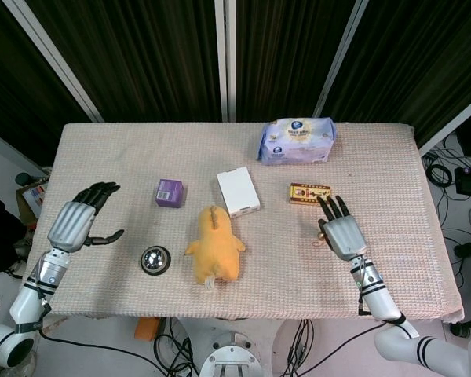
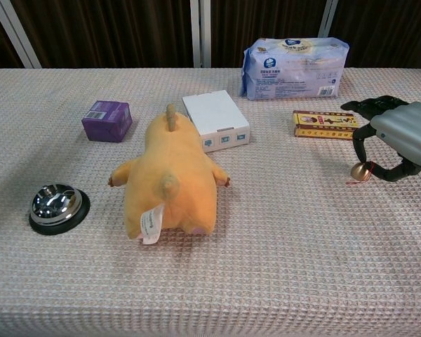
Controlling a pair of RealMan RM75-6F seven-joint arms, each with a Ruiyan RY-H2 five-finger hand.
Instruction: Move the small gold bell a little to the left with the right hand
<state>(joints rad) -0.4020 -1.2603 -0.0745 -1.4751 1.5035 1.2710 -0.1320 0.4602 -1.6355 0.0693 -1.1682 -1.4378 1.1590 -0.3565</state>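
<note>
The small gold bell [image 2: 361,170], with a red string, is just above or on the cloth at the table's right side. My right hand [image 2: 401,135] comes in from the right and pinches it between the thumb and a curled finger. From the head camera my right hand [image 1: 341,229] covers most of the bell [image 1: 322,234], which peeks out at its left edge. My left hand [image 1: 80,220] hovers open at the table's far left, fingers apart and holding nothing.
Just behind the bell lies a flat yellow-and-red box [image 2: 325,123], with a tissue pack [image 2: 295,67] further back. To the left are a white box [image 2: 215,120], a yellow plush toy [image 2: 170,180], a purple box [image 2: 107,120] and a chrome call bell [image 2: 55,206].
</note>
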